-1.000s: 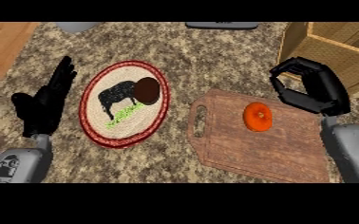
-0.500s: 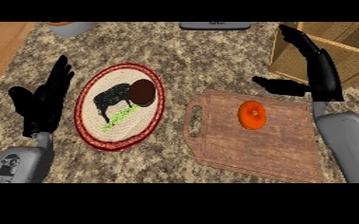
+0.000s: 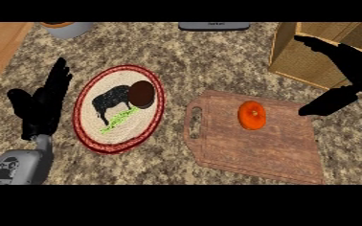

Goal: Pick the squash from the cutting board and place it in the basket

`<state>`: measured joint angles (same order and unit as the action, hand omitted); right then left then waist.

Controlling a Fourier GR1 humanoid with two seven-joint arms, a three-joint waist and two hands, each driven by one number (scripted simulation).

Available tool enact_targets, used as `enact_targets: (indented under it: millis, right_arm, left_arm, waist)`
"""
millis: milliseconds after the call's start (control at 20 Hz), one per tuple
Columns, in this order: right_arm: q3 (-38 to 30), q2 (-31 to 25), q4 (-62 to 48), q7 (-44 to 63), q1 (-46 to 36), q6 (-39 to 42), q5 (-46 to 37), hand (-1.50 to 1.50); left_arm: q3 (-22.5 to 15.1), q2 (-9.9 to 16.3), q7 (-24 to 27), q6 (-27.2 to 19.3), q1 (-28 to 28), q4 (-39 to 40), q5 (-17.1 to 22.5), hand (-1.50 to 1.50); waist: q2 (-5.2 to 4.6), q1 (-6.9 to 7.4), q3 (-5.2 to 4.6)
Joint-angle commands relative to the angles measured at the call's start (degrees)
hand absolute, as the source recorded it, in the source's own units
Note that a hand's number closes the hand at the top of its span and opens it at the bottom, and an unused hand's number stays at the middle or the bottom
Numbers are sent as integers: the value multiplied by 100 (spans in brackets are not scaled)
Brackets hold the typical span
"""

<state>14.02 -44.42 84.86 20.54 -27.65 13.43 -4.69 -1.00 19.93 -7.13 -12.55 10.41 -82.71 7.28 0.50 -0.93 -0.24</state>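
Your left hand (image 3: 42, 100) resting at the left edge with fingers straight and up, beside it a woven plate (image 3: 92, 134) with food, then the orange squash (image 3: 252, 115) lying on the cutting board (image 3: 254, 148), your right hand (image 3: 339, 76) spread wide apart just right of it, in front of the wooden basket (image 3: 304, 57).

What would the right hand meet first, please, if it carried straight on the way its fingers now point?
The right hand has its fingers spread, pointing left across the counter. The squash on the cutting board looks like the first thing in that line, though the hand's height above the board is unclear.
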Motion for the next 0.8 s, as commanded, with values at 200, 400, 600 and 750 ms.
enact_targets:
  millis: [200, 400, 600, 750]
  right_arm:
    - [-417, -479, 1146, 1537, 21, 1667, 1213, -150]
    - [-858, -143, 1220, 1498, 362, 1637, 1098, -150]
    - [-1017, 344, 919, 839, 591, 1230, 539, -150]
    - [-963, 781, 875, 846, 614, 1105, 298, -150]
  left_arm:
    - [11, -172, -1, 13, 137, 136, -128, 0]
    - [13, -212, -319, -5, -237, -625, -213, 0]
    - [239, -144, -205, 300, -62, -241, -80, 0]
    - [336, -96, -38, 459, -103, -112, -144, 0]
  waist:
    - [-32, 44, 19]
    - [-34, 93, 24]
    - [-48, 99, 26]
    - [-51, 117, 24]
